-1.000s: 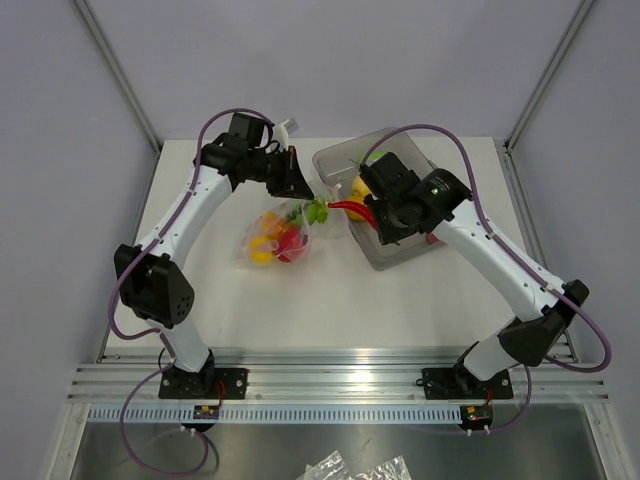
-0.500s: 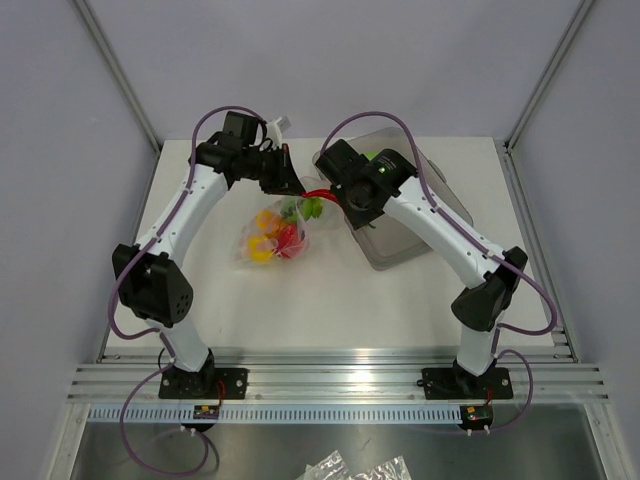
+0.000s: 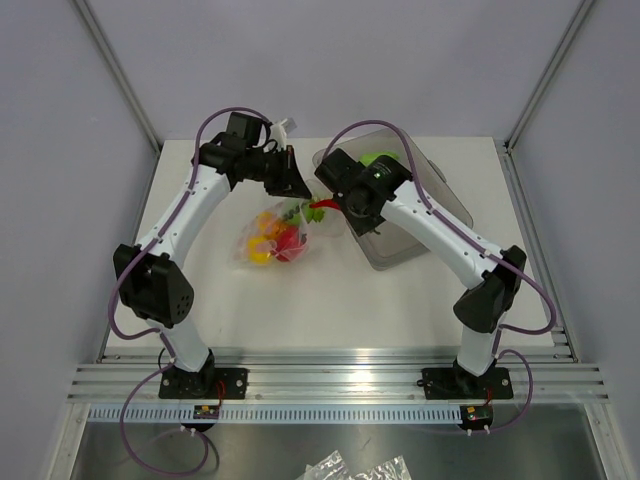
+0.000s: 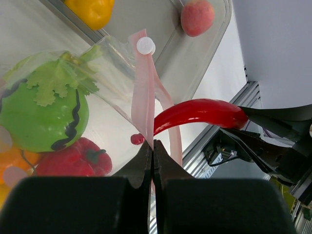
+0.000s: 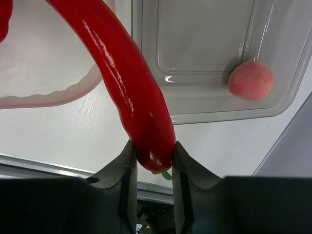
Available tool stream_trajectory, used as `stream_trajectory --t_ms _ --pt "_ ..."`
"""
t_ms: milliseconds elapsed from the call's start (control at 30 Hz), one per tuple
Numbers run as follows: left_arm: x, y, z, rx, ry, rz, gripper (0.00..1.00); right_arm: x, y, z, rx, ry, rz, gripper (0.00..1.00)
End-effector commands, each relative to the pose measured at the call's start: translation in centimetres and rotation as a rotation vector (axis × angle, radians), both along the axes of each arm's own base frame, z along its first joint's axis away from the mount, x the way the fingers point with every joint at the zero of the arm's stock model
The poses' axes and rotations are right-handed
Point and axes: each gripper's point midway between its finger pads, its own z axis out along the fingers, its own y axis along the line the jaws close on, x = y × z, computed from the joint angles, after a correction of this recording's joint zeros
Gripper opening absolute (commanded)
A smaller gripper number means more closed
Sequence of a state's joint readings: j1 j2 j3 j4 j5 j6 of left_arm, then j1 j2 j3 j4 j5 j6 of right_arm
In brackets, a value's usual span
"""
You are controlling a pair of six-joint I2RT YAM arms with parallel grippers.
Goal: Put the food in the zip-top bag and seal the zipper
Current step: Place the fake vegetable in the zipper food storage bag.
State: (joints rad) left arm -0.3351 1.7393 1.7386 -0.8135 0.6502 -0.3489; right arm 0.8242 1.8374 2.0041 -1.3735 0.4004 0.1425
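The long glossy red toy chilli [image 5: 131, 87] hangs at the mouth of the flat clear plastic zip-top bag [image 4: 105, 58]. Its stalk end is pinched in the right gripper [image 5: 152, 152], and its curved long axis runs away from those jaws, tip first, toward the opening. Whether the tip has crossed the lip I cannot tell. The pale pink zipper strip [image 4: 144, 92] is held up by the left gripper [image 4: 152, 146], its jaws pressed together on it. The right arm is the one placed to push along the chilli's own axis, into the gap beside the strip. The grey translucent tray [image 5: 195, 48] lies behind.
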Motion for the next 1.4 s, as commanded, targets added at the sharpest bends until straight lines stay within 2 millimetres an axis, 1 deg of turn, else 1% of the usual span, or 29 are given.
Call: stream_trajectory --t_ms 0,33,67,133,167,200,267,300,433,567,733,767,800,867,900,933,967,1000,1033,1067,1100,1133,1167,1200,1233,1267,1300,1333,1367 --pt "-0.4 -0.9 3.4 -0.08 -0.082 -0.043 0.0 -1.4 -0.7 1.2 -0.039 0.031 0.037 0.02" --pt "-0.5 -0.9 3.5 -0.083 -0.082 -0.046 0.0 -1.2 -0.4 1.5 -0.031 0.029 0.044 0.02" --pt "-0.7 -1.1 3.4 -0.087 -0.08 -0.058 0.0 -0.9 0.1 2.4 -0.01 0.01 0.056 0.02" --pt "-1.0 -1.2 3.4 -0.09 -0.076 -0.069 0.0 -0.6 1.1 2.3 -0.004 0.011 0.081 0.02" --pt "-1.1 -1.3 3.4 -0.091 -0.078 -0.08 0.0 -0.3 1.6 2.8 0.011 -0.004 0.09 0.02" --pt "-1.2 -1.3 3.4 -0.09 -0.076 -0.082 0.0 -0.2 2.1 2.5 0.008 0.006 0.1 0.02" --pt "-1.5 -1.4 3.6 -0.094 -0.081 -0.088 0.0 0.1 2.8 2.5 0.021 0.006 0.116 0.02" --pt "-1.5 -1.5 3.7 -0.094 -0.083 -0.09 0.0 0.1 3.1 2.0 0.015 0.019 0.121 0.02" --pt "-1.7 -1.4 4.1 -0.094 -0.094 -0.087 0.0 0.0 3.8 1.2 0.015 0.045 0.141 0.01" --pt "-1.8 -1.6 4.3 -0.106 -0.091 -0.091 0.0 -0.1 4.9 1.2 0.038 0.043 0.164 0.01" --pt "-2.2 -1.9 4.6 -0.124 -0.093 -0.101 0.0 0.8 6.4 1.8 0.096 -0.001 0.167 0.01" --pt "-2.3 -1.9 4.7 -0.13 -0.092 -0.103 0.0 0.9 6.7 1.6 0.104 -0.001 0.172 0.02" --pt "-2.3 -1.9 4.8 -0.132 -0.093 -0.101 0.0 1.2 7.3 1.8 0.138 -0.018 0.173 0.02" --pt "-2.4 -2.0 5.4 -0.146 -0.099 -0.104 0.0 1.7 8.6 1.8 0.193 -0.039 0.174 0.03" --pt "-2.5 -2.0 5.5 -0.149 -0.1 -0.106 0.0 1.6 9.2 2.0 0.233 -0.042 0.181 0.04" --pt "-2.6 -2.1 5.7 -0.155 -0.103 -0.11 0.0 1.6 9.6 1.4 0.247 -0.034 0.179 0.04" --pt "-2.7 -2.1 5.9 -0.159 -0.102 -0.11 0.0 2.3 10.7 1.7 0.307 -0.07 0.164 0.06" --pt "-2.7 -2.1 6.0 -0.162 -0.104 -0.113 0.0 2.5 11.0 2.6 0.35 -0.105 0.155 0.08" --pt "-2.7 -2.1 6.1 -0.163 -0.108 -0.113 0.0 2.4 11.1 0.9 0.351 -0.092 0.151 0.09" --pt "-2.8 -2.1 6.2 -0.166 -0.108 -0.115 0.0 3.3 12.2 1.9 0.43 -0.151 0.129 0.13" --pt "-2.8 -2.1 6.2 -0.164 -0.108 -0.114 0.0 3.7 11.9 2.9 0.456 -0.198 0.1 0.25" --pt "-2.9 -2.1 6.1 -0.163 -0.104 -0.114 0.0 3.7 11.7 1.9 0.453 -0.202 0.09 0.5" --pt "-2.9 -2.0 6.1 -0.161 -0.108 -0.115 0.0 4.2 12.2 2.8 0.501 -0.241 0.071 0.57" --pt "-2.9 -2.0 6.0 -0.159 -0.105 -0.114 0.0 4.2 11.7 3.6 0.515 -0.269 0.053 0.62" --pt "-2.9 -1.9 5.9 -0.153 -0.103 -0.11 0.0 4.1 11.5 3.5 0.521 -0.272 0.043 0.74" --pt "-2.9 -1.8 5.7 -0.149 -0.102 -0.109 0.0 4.1 11.6 4.1 0.547 -0.289 0.045 0.74" --pt "-2.8 -1.8 5.7 -0.149 -0.103 -0.107 0.0 3.9 11.2 5.3 0.569 -0.313 0.041 0.75" --pt "-2.8 -1.8 5.7 -0.15 -0.102 -0.107 0.0 3.9 11.1 5.3 0.574 -0.318 0.038 0.75" --pt "-2.8 -1.8 5.7 -0.151 -0.102 -0.108 0.0 3.7 10.7 6.2 0.586 -0.339 0.037 0.74"
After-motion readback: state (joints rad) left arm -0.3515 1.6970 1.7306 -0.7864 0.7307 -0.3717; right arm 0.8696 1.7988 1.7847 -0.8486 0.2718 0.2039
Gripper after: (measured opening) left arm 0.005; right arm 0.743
